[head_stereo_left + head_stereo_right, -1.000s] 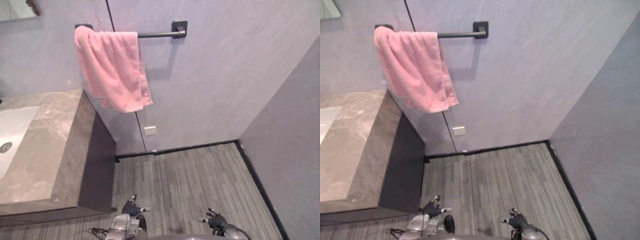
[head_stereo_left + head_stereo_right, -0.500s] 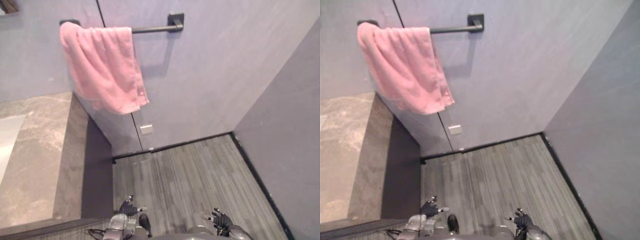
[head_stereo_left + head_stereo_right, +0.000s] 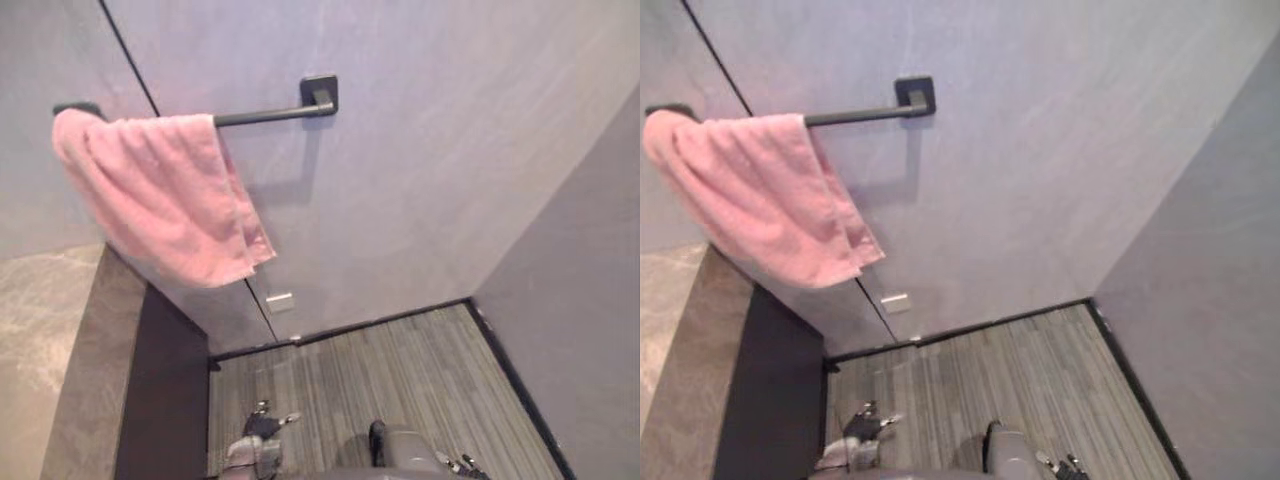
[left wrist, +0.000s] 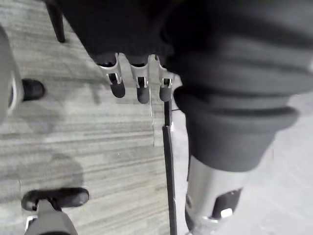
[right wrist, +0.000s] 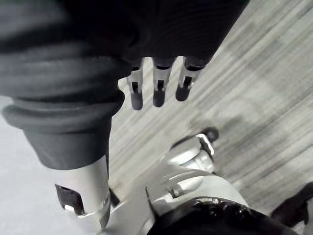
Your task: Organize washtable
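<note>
Counter (image 3: pixel 45 350) of grey marbled stone lies along the left edge, with a dark cabinet side (image 3: pixel 165 400) dropping from it to the floor. A pale lilac wall (image 3: pixel 430 150) takes up most of the head views, above a grey striped plank floor (image 3: pixel 400 365). A pink towel (image 3: pixel 160 205) hangs bunched over the left end of a dark rail (image 3: pixel 265 114) fixed to the wall, above the counter's far corner. Low over the floor, the left hand (image 4: pixel 142 89) and right hand (image 5: pixel 157 92) hang with fingers straight, holding nothing, well apart from counter and towel.
</note>
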Motion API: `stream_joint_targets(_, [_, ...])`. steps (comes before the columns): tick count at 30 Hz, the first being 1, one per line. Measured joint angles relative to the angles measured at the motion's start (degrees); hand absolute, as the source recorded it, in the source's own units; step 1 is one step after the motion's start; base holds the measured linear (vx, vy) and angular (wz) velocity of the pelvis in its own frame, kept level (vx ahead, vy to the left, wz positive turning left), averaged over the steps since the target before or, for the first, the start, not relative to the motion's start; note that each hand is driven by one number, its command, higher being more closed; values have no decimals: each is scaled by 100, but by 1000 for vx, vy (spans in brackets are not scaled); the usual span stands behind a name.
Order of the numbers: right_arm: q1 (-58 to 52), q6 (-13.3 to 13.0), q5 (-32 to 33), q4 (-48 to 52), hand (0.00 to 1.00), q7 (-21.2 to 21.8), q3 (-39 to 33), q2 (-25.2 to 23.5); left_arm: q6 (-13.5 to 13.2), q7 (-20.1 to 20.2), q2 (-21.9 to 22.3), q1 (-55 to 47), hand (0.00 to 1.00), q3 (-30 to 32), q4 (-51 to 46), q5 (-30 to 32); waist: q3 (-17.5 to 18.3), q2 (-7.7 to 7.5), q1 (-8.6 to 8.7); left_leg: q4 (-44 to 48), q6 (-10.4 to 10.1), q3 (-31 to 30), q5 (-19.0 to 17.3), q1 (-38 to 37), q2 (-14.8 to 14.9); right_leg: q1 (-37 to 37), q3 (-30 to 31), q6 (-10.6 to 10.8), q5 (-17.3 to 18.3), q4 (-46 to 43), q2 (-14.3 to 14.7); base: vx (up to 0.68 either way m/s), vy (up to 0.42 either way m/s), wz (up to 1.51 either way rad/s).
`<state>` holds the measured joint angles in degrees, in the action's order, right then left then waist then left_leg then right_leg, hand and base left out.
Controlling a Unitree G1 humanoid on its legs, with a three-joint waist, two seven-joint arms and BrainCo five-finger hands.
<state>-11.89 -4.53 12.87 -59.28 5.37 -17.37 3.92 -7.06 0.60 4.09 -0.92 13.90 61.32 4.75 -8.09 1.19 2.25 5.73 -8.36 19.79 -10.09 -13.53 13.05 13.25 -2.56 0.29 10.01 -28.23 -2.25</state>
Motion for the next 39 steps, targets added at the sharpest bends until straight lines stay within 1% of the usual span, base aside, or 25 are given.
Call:
stream_joint_targets(1, [-5,-1,-22,-1,0,-1,-1,1,1,17,1,-10,0,42,-2,0,26,3,0,-124,-10,3,75,-66,8,-12,-61,-16,77,-53,4,196,-121,37])
stream_joint_targets(3, [-1,2,-189,-6,0,-11,-9,1,2,45,19,-14,0,218,-8,29,122,40,-2,-588,-34,8,443,-210,10,-66,-261,-45,275,-110,-16,205,-128,44])
stream_joint_targets(5, [1,54,-247,-18,0,-29,-13,-32,20,46,14,-76,0,276,-6,56,207,-19,18,-814,-7,-47,686,-197,8,-112,-476,-41,427,-93,-84,135,-108,59])
stream_joint_targets(7, [-13,79,-339,-60,0,-49,-33,-59,22,50,13,-99,0,275,-22,57,360,-77,4,-873,6,-87,792,-110,39,-134,-619,-11,576,-72,-84,104,-111,55])
stream_joint_targets(9, [16,97,-471,-79,0,-51,-65,-60,25,51,-16,-185,0,245,-22,58,498,-75,20,-846,42,-195,829,-47,98,-232,-747,-16,691,26,-60,106,-104,43])
stream_joint_targets(10, [22,97,-512,-79,0,-41,-75,-66,27,50,-51,-204,0,230,-23,58,571,-87,18,-724,63,-267,844,38,120,-298,-797,-64,733,111,-60,162,-147,46])
stream_joint_targets(11, [26,102,-570,-99,0,-43,-99,-80,30,50,-78,-211,0,171,-26,60,621,-104,21,-298,85,-337,830,228,174,-455,-796,-65,734,310,-34,181,-175,52])
stream_joint_targets(12, [59,101,-581,-108,0,-43,-170,-138,43,49,-104,-198,0,127,-57,66,625,-169,29,441,192,-511,760,563,236,-690,-677,-77,717,540,21,195,-177,51])
stream_joint_targets(13, [65,103,-585,-110,0,-45,-198,-166,58,42,-107,-199,0,111,-110,68,623,-199,30,902,225,-585,735,766,287,-805,-633,-140,624,636,26,167,-129,37])
stream_joint_targets(14, [37,108,-616,-111,0,-44,-193,-159,70,29,-142,-207,0,6,-225,69,614,-221,1,1590,225,-654,738,1013,385,-966,-640,-227,561,715,25,166,-61,6])
stream_joint_targets(15, [85,115,-670,-96,0,-45,-117,-106,102,-4,-156,-246,0,-261,-402,89,576,-217,-33,2733,274,-590,755,1419,635,-1261,-629,-278,540,884,66,165,-32,-11])
stream_joint_targets(16, [134,117,-686,-96,0,-52,-116,-102,115,-28,-143,-249,0,-379,-454,124,568,-191,-36,3048,272,-508,712,1520,718,-1376,-610,-291,533,944,63,165,19,-29])
stream_joint_targets(17, [197,114,-697,-81,0,-61,-114,-114,118,-65,-110,-248,0,-566,-507,172,572,-181,-51,3289,389,-354,621,1593,707,-1508,-521,-297,528,1014,24,127,59,-44])
stream_joint_targets(18, [323,107,-752,-84,0,-75,-101,-102,110,-67,-84,-233,0,-825,-561,272,568,-167,-85,3281,422,-133,441,1673,582,-1582,-364,-295,528,1038,-64,161,108,-62])
stream_joint_targets(19, [432,101,-837,-129,0,-75,-85,-31,105,-60,-80,-187,0,-1131,-568,297,560,-159,-114,2902,442,-69,314,1756,353,-1611,-201,-285,523,1010,-153,153,158,-67])
stream_joint_targets(21, [620,111,-908,-205,0,-96,-23,5,98,-47,-80,-134,0,-1329,-567,396,520,-150,-167,1973,465,-108,331,1800,4,-1600,-27,-227,519,952,-264,132,178,-51])
stream_joint_targets(22, [767,123,-913,-248,0,-165,9,126,86,-36,-100,-84,0,-1504,-559,450,443,30,-171,942,493,-355,997,1863,-280,-1591,158,0,579,879,-151,90,160,-29])
stream_joint_targets(23, [809,142,-898,-250,0,-185,30,119,87,-34,-167,-70,0,-1574,-531,449,475,48,-170,844,480,-454,981,1778,-370,-1571,285,101,645,890,-206,101,182,-3])
stream_joint_targets(24, [861,135,-897,-256,0,-177,59,148,88,-38,-236,11,0,-1616,-466,448,413,3,-154,561,453,-649,1000,1704,-523,-1539,486,143,647,1020,-251,56,138,16])
stream_joint_targets(26, [963,135,-899,-299,0,-187,69,101,84,-60,-370,36,0,-1612,-460,447,362,7,-177,38,351,-672,1069,1549,-590,-1486,599,216,644,1134,-278,34,151,4])
stream_joint_targets(28, [988,129,-905,-339,0,-175,288,51,105,-56,-523,-117,0,-1630,-393,448,343,-14,-194,-368,343,-538,1209,1299,-663,-1513,733,246,619,1188,-299,35,87,-24])
stream_joint_targets(30, [898,127,-890,-388,0,-168,313,-39,142,-58,-654,-174,0,-1696,-229,447,335,34,-147,-760,317,-480,1351,1010,-740,-1597,792,249,617,1239,-291,12,6,-22])
stream_joint_targets(34, [909,111,-934,-460,0,-173,322,8,130,-55,-602,-124,0,-1959,-227,446,348,75,-96,-1103,280,-491,1484,851,-748,-1608,772,251,615,1263,-248,7,-37,-1])
stream_joint_targets(37, [931,105,-1083,-457,0,-182,321,42,111,-52,-559,-125,0,-2122,-220,434,345,53,-20,-1105,280,-541,1484,848,-739,-1672,732,241,597,1333,-234,24,-37,6])
stream_joint_targets(39, [930,107,-1107,-466,0,-193,321,45,97,-54,-559,-124,0,-2125,-228,371,342,36,-16,-1108,279,-556,1483,820,-735,-1745,719,240,572,1389,-230,30,-18,6])
